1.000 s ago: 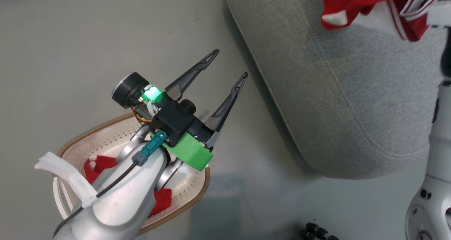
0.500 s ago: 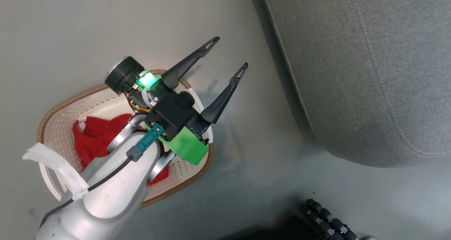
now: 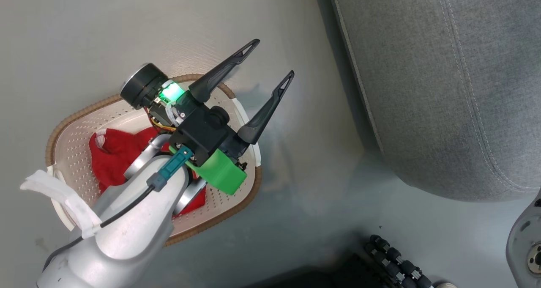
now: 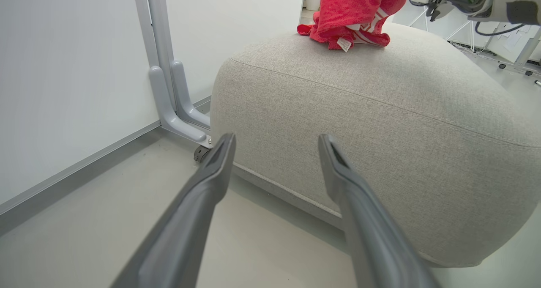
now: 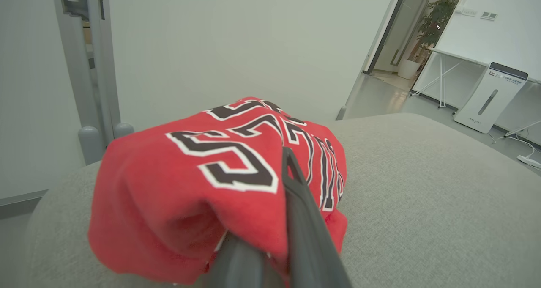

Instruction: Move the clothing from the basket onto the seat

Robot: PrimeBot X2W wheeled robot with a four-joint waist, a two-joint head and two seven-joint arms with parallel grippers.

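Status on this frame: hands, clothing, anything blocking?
Left hand open over basket. Right hand shut on jersey, resting on seat. Plain red garment in basket. No obstruction seen.

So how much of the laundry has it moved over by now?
Roughly halfway. The lettered jersey is out of the basket and touching the grey seat, but the right hand is shut on it, not yet let go. The plain red garment lies in the basket, and the left hand near it is open and empty, so that one is left.
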